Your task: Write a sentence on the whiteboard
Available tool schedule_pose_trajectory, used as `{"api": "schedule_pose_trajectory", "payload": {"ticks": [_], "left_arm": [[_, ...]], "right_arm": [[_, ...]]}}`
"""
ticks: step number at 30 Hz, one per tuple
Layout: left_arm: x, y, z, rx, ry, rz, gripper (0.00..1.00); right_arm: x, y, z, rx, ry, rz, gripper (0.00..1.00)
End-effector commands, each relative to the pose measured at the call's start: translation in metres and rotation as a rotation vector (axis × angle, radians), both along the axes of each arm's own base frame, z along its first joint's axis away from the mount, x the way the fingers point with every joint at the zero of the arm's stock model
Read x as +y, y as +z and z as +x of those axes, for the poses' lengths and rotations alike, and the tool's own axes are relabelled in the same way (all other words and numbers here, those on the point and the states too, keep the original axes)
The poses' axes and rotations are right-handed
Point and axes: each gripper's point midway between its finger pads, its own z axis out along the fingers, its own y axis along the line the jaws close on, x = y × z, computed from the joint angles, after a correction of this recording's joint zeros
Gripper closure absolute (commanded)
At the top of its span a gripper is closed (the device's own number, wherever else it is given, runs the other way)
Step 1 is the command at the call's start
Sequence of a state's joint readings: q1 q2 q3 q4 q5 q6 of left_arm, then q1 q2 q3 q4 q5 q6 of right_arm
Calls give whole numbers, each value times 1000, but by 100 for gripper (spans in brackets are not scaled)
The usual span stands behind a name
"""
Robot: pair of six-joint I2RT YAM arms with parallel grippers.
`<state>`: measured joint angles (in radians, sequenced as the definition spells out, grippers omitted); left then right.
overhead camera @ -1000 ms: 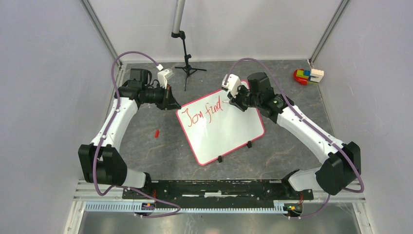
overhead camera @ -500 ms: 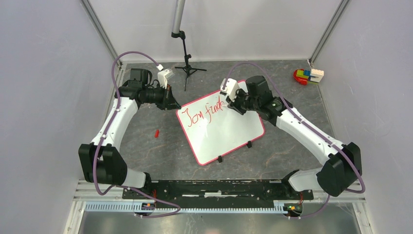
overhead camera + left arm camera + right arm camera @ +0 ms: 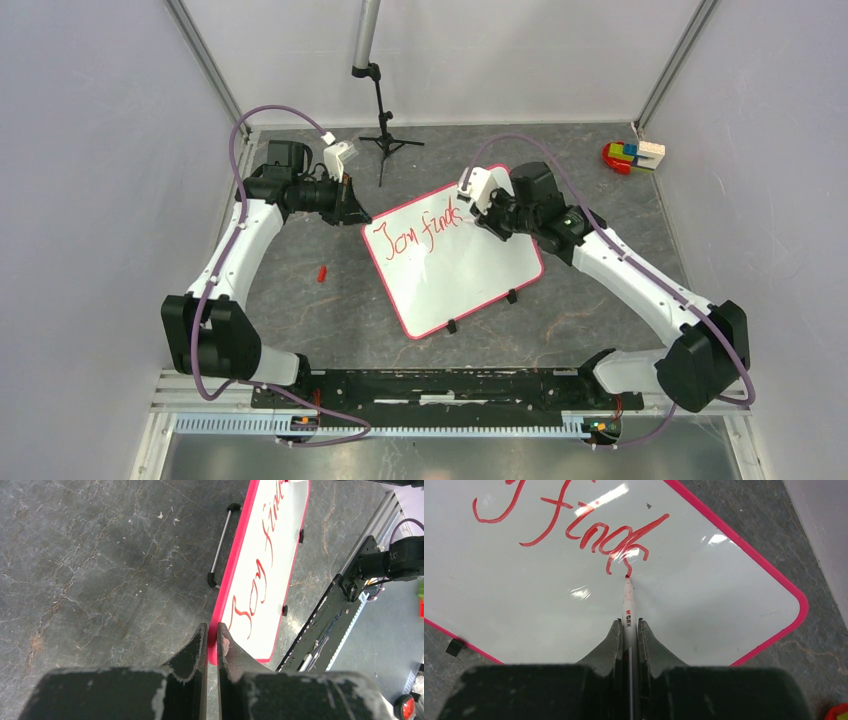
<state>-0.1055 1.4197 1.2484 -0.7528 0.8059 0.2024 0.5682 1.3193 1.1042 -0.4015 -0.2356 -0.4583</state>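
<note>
Sentence (image 3: 418,232) shows two red words on one whiteboard (image 3: 470,275), one marker (image 3: 628,607) touching.

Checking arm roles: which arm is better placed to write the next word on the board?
Right. The right gripper is shut on the marker, its tip touching the board at the end of the red writing. The left gripper is clamped on the board's edge, steadying it.

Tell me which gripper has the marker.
The right gripper, shut on the marker with its tip on the whiteboard. The left gripper clamps only the whiteboard's pink edge.
</note>
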Motion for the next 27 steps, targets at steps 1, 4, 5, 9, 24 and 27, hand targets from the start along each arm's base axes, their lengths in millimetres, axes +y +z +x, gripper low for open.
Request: {"api": "schedule_pose_trajectory", "payload": {"ticks": [1, 4, 5, 9, 24, 27], "left_arm": [[-8, -10, -8, 31, -46, 16, 93], [-8, -11, -8, 32, -46, 16, 93], [-9, -11, -8, 31, -47, 17, 93], [-9, -11, -7, 33, -49, 16, 92], [-9, -3, -8, 24, -34, 11, 59], [-8, -3, -9, 20, -32, 11, 46]], "right_arm": [[-5, -9, -10, 28, 9, -6, 100], [-1, -11, -14, 41, 25, 9, 100], [0, -9, -15, 39, 29, 15, 100], [10, 0, -17, 37, 59, 38, 100], [20, 47, -42, 25, 140, 123, 100], [23, 37, -57, 56, 178, 123, 100]]}}
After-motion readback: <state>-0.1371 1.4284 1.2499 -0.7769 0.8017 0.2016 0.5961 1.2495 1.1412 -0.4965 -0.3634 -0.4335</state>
